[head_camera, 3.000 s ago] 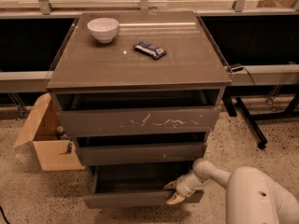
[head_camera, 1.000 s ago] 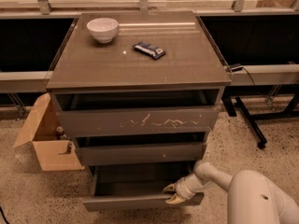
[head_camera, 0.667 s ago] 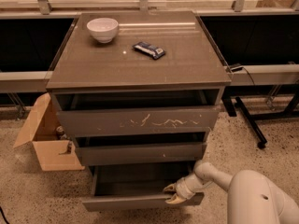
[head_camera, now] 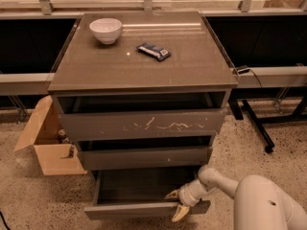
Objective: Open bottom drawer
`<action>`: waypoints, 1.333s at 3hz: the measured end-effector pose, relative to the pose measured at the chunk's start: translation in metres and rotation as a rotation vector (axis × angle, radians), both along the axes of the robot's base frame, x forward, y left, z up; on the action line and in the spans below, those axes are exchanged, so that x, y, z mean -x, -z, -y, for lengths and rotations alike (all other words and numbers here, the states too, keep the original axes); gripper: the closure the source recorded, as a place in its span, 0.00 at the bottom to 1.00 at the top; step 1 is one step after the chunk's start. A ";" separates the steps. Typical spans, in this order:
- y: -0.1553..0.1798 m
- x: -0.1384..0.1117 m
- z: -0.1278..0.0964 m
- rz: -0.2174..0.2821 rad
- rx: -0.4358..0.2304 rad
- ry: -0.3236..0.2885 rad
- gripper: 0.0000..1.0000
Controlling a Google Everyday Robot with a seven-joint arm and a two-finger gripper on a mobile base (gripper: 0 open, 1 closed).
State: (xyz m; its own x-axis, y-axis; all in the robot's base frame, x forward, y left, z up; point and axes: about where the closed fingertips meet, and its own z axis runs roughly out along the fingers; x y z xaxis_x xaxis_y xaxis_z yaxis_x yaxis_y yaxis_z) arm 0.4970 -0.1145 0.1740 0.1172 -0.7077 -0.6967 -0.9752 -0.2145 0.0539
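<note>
The bottom drawer [head_camera: 139,209] is the lowest of three in a grey-brown cabinet. It stands pulled out, and its dark inside shows from above. My gripper [head_camera: 176,203] is at the right part of the drawer's front edge. One pale fingertip [head_camera: 171,194] is inside above the front panel and the other hangs outside in front of it, so the fingers straddle the panel. The white arm [head_camera: 268,202] reaches in from the lower right.
Above are the middle drawer [head_camera: 144,156] and the scratched top drawer [head_camera: 141,123]. On the cabinet top stand a white bowl [head_camera: 106,30] and a dark snack bar [head_camera: 153,51]. An open cardboard box [head_camera: 45,143] sits on the floor at left. Black table legs [head_camera: 256,123] stand at right.
The bottom drawer has come out a little farther toward the camera, and my gripper has moved with its front edge.
</note>
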 end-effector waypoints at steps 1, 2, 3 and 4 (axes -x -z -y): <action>0.001 0.015 -0.002 0.000 -0.029 0.002 0.00; 0.000 0.028 -0.002 -0.004 -0.051 0.011 0.00; -0.002 0.039 -0.001 -0.009 -0.071 0.018 0.00; -0.006 0.045 0.003 -0.002 -0.083 0.026 0.13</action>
